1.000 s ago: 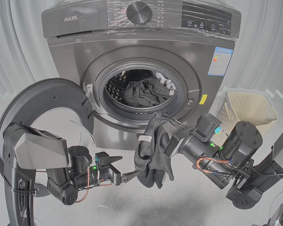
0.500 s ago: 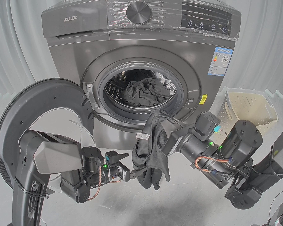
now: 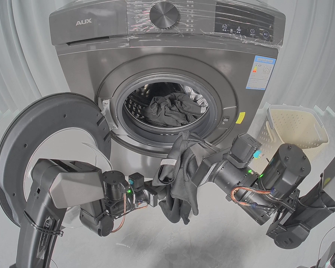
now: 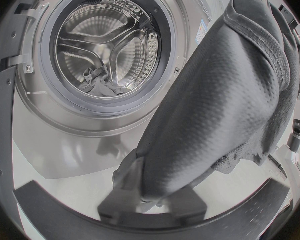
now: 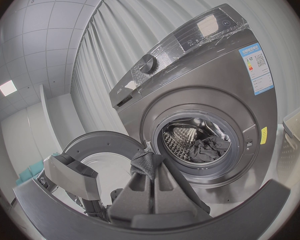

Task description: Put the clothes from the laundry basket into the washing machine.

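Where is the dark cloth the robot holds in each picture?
Head view: the dark cloth hangs just below the washing machine's round opening.
Left wrist view: close up and huge, beside the opening.
Right wrist view: a small bunch in the right end effector, before the opening.
Shared landmark: the round opening.

Pale grey pleated curtains point(image 3: 15, 49) hung across the far side, running off to left and right. The floor point(image 3: 219, 239) was light grey tile with a soft sheen. Overhead ran a gridded panel ceiling point(image 5: 40, 20) with lit panel lights point(image 5: 7, 87). A plain white wall point(image 5: 20, 130) stood farther left.
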